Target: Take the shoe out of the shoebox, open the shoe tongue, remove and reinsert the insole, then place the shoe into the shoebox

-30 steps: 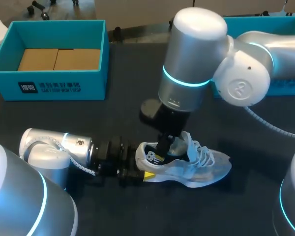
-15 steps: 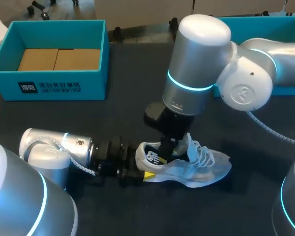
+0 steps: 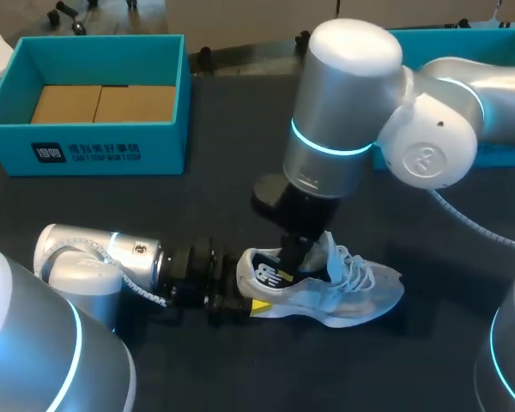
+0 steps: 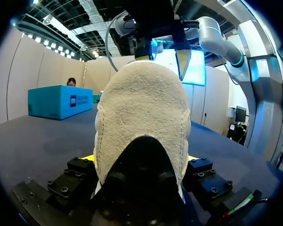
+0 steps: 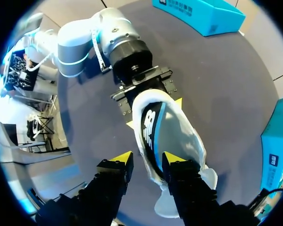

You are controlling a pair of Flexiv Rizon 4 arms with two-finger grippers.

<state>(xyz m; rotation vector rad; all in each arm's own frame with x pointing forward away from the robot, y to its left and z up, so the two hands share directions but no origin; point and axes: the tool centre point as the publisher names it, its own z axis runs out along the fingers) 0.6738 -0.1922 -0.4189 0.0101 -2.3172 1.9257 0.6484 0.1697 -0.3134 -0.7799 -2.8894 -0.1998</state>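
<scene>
I am holding the pale grey mesh sneaker [image 3: 348, 292] on its sole on the dark table [image 3: 206, 215], well apart from the open turquoise cardboard shoebox [image 3: 86, 154]. My left gripper [image 3: 245, 296] is clamping the heel from both sides, which is steadying the shoe.

My right gripper [image 5: 148, 161] is hanging over the ankle opening with its fingers parted and gripping nothing. One yellow tip is sitting over the inside and the other outside the collar wall.

I judge that I am going for the dark insole [image 5: 150, 127]. To do that well, I should be lowering the inner fingertip flat against the insole's heel edge, not the lining. I should pinch only the insole, then peel it up and back slowly. The left clamp is resisting the pull, so the shoe is not tipping.
</scene>
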